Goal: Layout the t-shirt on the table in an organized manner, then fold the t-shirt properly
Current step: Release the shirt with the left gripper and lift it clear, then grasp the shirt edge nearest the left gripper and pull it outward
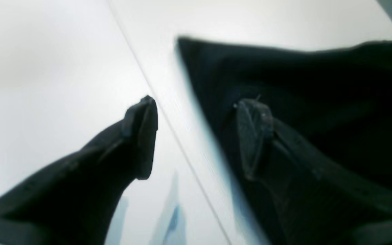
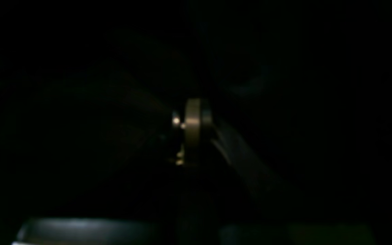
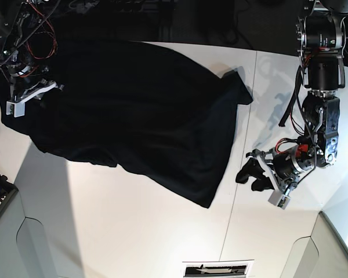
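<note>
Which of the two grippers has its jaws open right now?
The left gripper, at the base view's right: its fingers stand spread, clear of the t-shirt. The right gripper is shut.

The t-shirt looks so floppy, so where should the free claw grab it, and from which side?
Probably the pointed corner of the t-shirt nearest the open left claw, approached from the bare table beside it. That tip sticks out past the rest, so its edge is easy to pinch.
</note>
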### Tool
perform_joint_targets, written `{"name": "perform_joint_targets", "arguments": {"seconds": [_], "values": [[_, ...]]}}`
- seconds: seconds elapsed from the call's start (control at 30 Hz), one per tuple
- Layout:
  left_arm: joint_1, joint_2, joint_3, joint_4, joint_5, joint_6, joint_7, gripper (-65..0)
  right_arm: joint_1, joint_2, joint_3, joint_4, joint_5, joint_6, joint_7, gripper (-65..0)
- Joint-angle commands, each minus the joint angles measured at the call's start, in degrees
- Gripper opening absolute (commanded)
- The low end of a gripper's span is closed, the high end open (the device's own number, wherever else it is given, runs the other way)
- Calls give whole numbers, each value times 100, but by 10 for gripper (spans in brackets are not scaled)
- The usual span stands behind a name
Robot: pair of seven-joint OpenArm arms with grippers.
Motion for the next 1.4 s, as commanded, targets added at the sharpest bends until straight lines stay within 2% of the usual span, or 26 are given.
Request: {"name": "perform_joint_targets", "arguments": {"seconds": [0.0,0.23,0.37,0.5,0.57,0.67,0.73,0.9,0.97,1.07,1.17,1.3,1.37], "values": [[-76,-81,-37,87,-140,-68,-190,-259,61,68,83,98,83,9,48,-650],[151,192,-39,90,-796,-137,-146,-259,96,247,179,98,431,179,46,-650],[149,376,-26,103,-1591,-137,330,-259,122,243,57,96,428,175,46,-650],[160,636,61,116,-1657,-137,702,-260,122,247,-111,96,363,175,48,-650],[186,750,170,116,-1464,-137,717,-281,122,245,-125,96,365,177,48,-650],[249,811,348,116,-953,-137,599,-415,122,245,-125,96,367,175,46,-650],[280,789,417,114,-378,-137,396,-488,125,247,-125,96,367,175,48,-650],[278,540,435,87,1388,-118,-654,-493,122,247,-125,96,369,177,44,-650],[278,365,435,87,1919,275,-994,-493,122,247,-122,96,428,177,46,-650],[240,105,435,87,2481,623,-1202,-493,125,247,-122,98,579,181,48,-650],[133,-72,435,87,2597,811,-1198,-493,149,245,-122,98,758,199,46,-650],[-15,-116,435,87,2420,835,-1126,-493,284,245,-118,131,774,352,-4,-650],[-24,-114,435,118,1954,474,-1016,-494,297,247,-118,247,774,350,-22,-650]]}}
